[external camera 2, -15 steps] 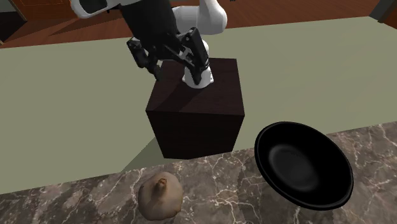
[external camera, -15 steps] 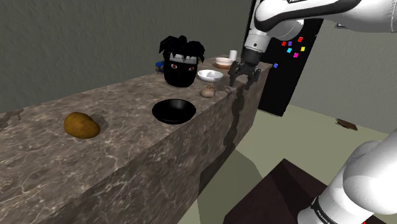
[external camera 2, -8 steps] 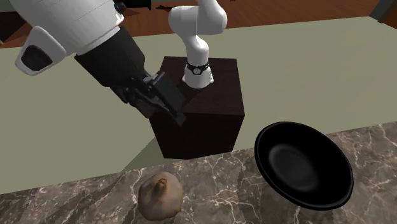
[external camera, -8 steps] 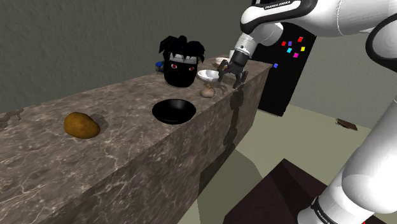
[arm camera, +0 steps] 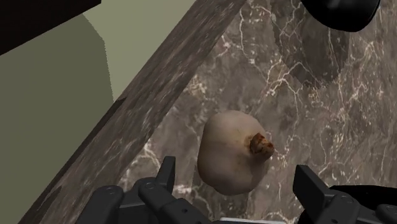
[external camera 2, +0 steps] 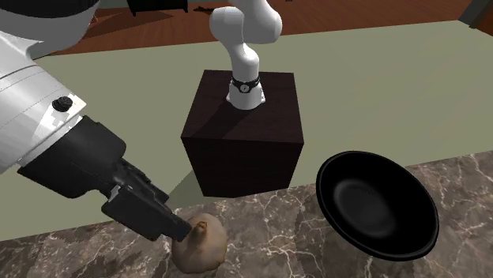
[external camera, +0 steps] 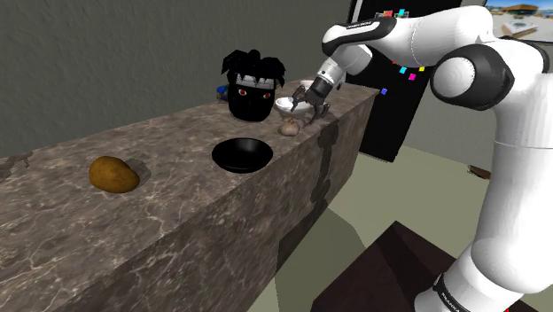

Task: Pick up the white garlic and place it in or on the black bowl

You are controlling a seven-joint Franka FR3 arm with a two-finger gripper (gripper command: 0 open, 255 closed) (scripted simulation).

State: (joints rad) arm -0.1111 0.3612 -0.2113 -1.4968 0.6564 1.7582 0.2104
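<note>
Marble-like stone, dark brown with pale veins, makes up the long bench (external camera: 159, 142) (external camera 2: 276, 229) (arm camera: 305, 114), which has a blocky shape and a straight front edge. On it, close to that edge, lies the garlic (external camera: 289, 128) (external camera 2: 199, 241) (arm camera: 232, 153): a plump, rounded bulb, dull beige rather than white, with a smooth matt skin and a small, rough brown stub at its top. The black hand (external camera: 306, 111) (external camera 2: 170, 227) (arm camera: 237, 181) is low over it and stands released, with its two angular fingers spread wide, one on each side of the bulb. In the wrist view there is a gap between each finger and the skin, so nothing is grasped. Near the garlic on the same bench top sits the black bowl (external camera: 242, 155) (external camera 2: 378, 205) (arm camera: 340, 13), round, shallow and glossy, with a soft sheen inside. In the shoulder view a lumpy brown potato (external camera: 113, 174) lies well apart from the bowl, towards that view's left. A shaggy black head-shaped thing (external camera: 252, 86) with red eyes stands behind the bowl, and a small white dish (external camera: 291, 105) sits just beside the hand. The arm's stand (external camera 2: 243, 134) is a plain dark box with sharp corners on a flat olive floor (external camera 2: 379, 87).
</note>
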